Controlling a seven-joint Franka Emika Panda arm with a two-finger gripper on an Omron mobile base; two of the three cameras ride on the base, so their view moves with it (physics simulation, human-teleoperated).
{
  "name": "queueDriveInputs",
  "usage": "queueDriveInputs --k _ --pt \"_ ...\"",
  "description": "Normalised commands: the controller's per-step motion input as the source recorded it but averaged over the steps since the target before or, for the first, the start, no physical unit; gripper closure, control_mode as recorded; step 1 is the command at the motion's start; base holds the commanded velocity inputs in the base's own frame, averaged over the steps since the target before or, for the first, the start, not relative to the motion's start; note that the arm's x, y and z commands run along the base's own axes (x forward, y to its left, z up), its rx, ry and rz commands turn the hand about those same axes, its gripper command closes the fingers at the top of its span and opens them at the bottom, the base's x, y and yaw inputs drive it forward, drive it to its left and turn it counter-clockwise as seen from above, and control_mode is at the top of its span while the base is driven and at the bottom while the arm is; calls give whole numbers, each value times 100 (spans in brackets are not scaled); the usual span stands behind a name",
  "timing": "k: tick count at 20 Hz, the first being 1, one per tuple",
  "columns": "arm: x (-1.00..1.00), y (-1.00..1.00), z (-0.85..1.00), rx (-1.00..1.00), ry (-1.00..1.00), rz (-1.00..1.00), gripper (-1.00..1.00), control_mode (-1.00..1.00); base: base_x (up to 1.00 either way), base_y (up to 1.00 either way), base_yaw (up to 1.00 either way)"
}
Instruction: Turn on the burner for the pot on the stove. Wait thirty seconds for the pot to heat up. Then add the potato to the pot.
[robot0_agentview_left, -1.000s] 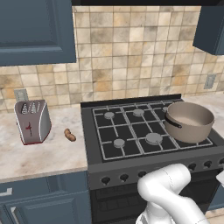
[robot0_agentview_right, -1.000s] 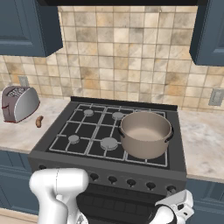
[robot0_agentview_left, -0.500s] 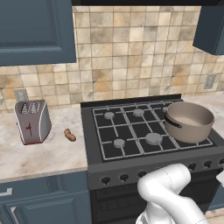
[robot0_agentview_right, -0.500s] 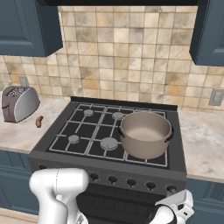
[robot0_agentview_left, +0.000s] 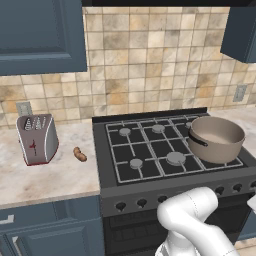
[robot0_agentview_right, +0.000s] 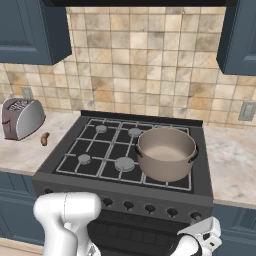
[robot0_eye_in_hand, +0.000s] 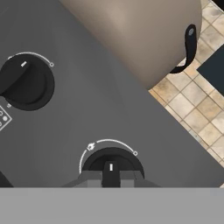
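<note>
The white arm folds low in front of the black gas stove (robot0_agentview_right: 125, 150) with grid grates, its hand down by the stove's front right corner, facing the front panel. In the hand view a dark round knob (robot0_eye_in_hand: 112, 168) sits right at the bottom edge; whether the gripper is spread or closed cannot be told. The wide grey-brown metal pot (robot0_agentview_right: 166, 153) with a beige inside stands on the stove's right side. The small brown oblong potato (robot0_agentview_left: 79, 154) lies on the marbled counter (robot0_agentview_left: 45, 177), just beside the silver toaster (robot0_agentview_left: 36, 138).
</note>
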Motion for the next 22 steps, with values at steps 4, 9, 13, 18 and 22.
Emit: queueDriveInputs --k 4,9,13,18,22 --pt "0 0 0 0 0 0 100 -100 0 0 0" --pt "0 0 0 0 0 0 100 -100 0 0 0" --pt "0 0 0 0 0 0 100 -100 0 0 0" --pt "0 0 0 0 0 0 100 -100 0 0 0" --pt "0 0 0 0 0 0 100 -100 0 0 0"
